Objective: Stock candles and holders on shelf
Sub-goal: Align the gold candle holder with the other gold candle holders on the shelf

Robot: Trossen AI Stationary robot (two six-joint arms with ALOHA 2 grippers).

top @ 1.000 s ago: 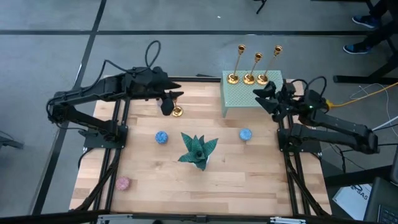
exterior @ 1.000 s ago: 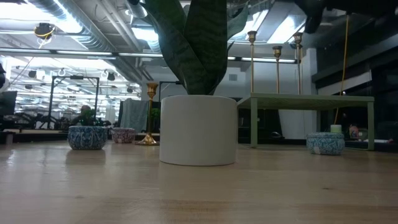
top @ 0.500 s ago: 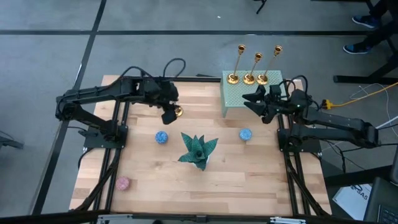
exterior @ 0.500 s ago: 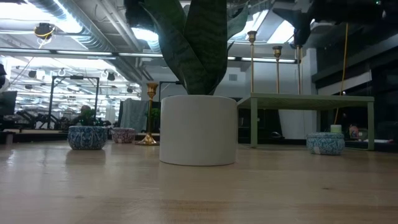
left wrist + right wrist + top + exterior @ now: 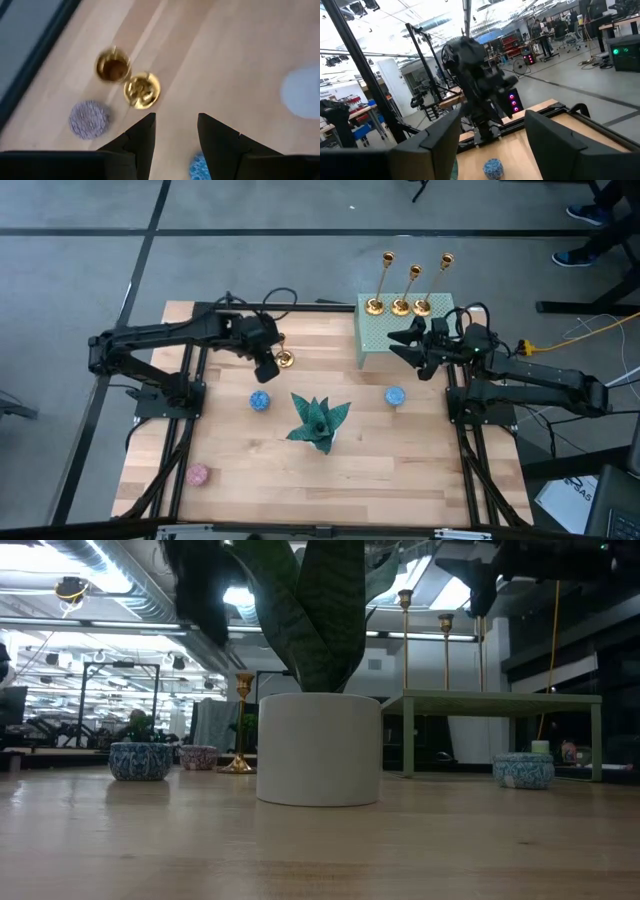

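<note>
One gold holder (image 5: 285, 360) stands by its base on the wooden table. My left gripper (image 5: 268, 366) hovers open just beside and above it. The left wrist view shows the holder's cup (image 5: 112, 67) and base (image 5: 142, 89) ahead of the open fingers (image 5: 175, 131). The mauve-grey candle (image 5: 89, 119) lies beside it. Three holders (image 5: 400, 304) stand on the far part of the pale green shelf (image 5: 405, 332). My right gripper (image 5: 402, 340) is open and empty above the shelf's near left part. Blue candles (image 5: 260, 401) (image 5: 394, 395) and the pink candle (image 5: 198, 475) lie on the table.
A teal spiky plant ornament (image 5: 318, 421) in a white pot (image 5: 320, 748) stands mid-table between the two blue candles. In the low view the shelf top (image 5: 500, 698) stands on legs above the table, with a blue candle (image 5: 522, 770) in front of it.
My left gripper has moved from the table's far edge toward its near edge and stands beside the lone holder. My right gripper has moved toward the table's left, from the shelf's near middle to over its near left part. No object has moved.
</note>
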